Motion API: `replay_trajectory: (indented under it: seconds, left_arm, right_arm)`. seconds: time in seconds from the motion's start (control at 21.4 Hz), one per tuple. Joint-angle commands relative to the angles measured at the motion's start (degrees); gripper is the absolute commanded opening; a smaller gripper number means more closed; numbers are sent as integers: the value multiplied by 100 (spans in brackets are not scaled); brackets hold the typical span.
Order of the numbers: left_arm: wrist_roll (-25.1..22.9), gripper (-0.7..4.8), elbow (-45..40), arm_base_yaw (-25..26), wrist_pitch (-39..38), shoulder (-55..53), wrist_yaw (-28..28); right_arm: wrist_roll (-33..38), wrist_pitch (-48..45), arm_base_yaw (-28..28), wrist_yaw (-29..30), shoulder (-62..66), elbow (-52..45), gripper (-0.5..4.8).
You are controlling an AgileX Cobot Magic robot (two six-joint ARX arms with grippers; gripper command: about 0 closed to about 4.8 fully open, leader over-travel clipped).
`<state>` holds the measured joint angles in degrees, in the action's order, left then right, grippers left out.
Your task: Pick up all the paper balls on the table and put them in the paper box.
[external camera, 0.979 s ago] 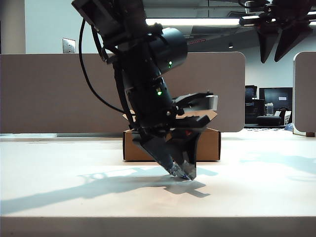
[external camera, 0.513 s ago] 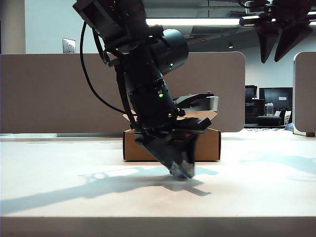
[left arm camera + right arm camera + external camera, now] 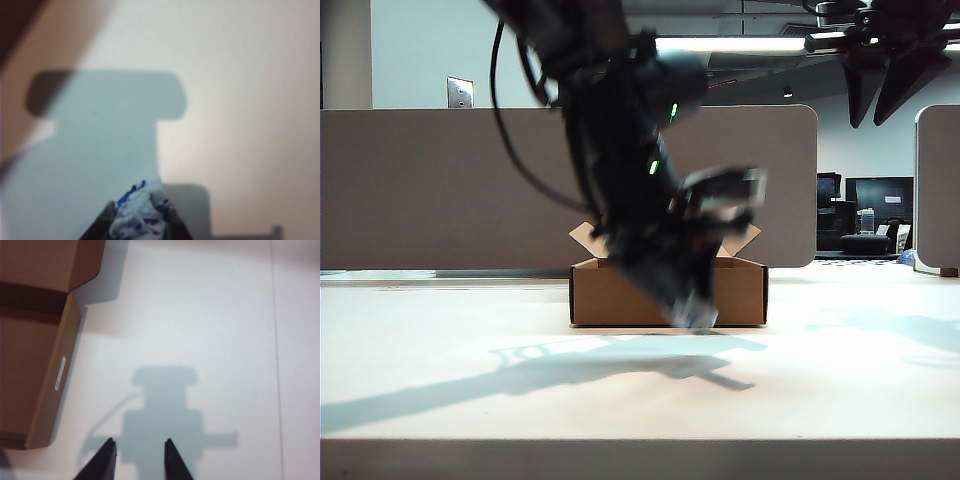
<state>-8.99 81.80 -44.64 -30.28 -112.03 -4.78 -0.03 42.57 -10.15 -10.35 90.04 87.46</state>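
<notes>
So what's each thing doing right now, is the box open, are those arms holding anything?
Paper box: open, flaps up, standing on the table.
Paper ball: pinched between the left gripper's fingers, off the tabletop in front of the box.
Left gripper: shut on the ball, blurred with motion.
Right gripper: fingers apart, holding nothing, raised beside the box.

Paper box (image 3: 620, 292) sits on the table (image 3: 440, 380), behind left gripper (image 3: 692, 315).

The low brown cardboard paper box (image 3: 620, 292) stands mid-counter, its flaps up; the off-white counter (image 3: 440, 400) before and beside it lies open for an end effector.
</notes>
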Motion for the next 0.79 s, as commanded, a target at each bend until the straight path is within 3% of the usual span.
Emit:
replay_trajectory:
  seconds: [0.05,0.28,0.42,0.51,0.56,0.61,0.65,0.79]
  left_arm:
    - [-120,120,737,-2,-308,90,157]
    - [-321,121,1617,142,-74,81,780]
    - [-31,125,1869,557,247,9,778]
    - [201,171,1869,927,437,-48,555]
    - [404,229,1867,1174,527,-92,149]
    - [511,251,1867,1270,557,-105,-48]
    - [671,252,1867,1440,584,-105,-321]
    - [664,252,1867,1569,575,-94,-415]
  right_arm:
    - [-2,-81,0,-4,-33,20,143]
    - [0,-79,0,15,-33,20,143]
    - [0,-72,0,17,-33,20,143]
    - [0,-63,-2,22,-33,20,144]
    - [0,-63,-2,24,-33,20,143]
    - [0,-66,-2,28,-33,20,144]
    - [0,-66,-2,63,-31,20,143]
    - [0,-85,-2,127,-31,20,143]
